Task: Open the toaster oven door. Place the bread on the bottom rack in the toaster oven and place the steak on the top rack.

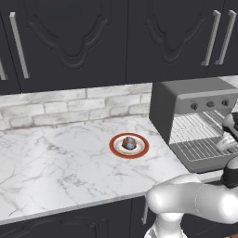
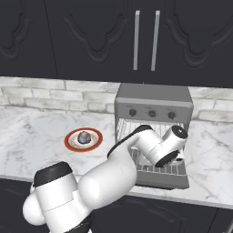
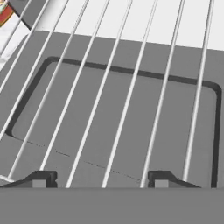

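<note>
- Wire rack bars run just past the tool, whose fingertips stand wide apart, holding nothing.
- Toaster oven sits at 3 o'clock on the table, its door folded down flat.
- Bread rests on a red-rimmed plate, at 9 o'clock from the oven.

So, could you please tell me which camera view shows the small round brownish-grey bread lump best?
The left base view: the small round brownish-grey bread lump sits unobstructed on the red-rimmed round plate, left of the boxy grey toaster oven. The right base view shows it smaller, though also clear. The hand view catches only a sliver of the plate's rim.
</note>
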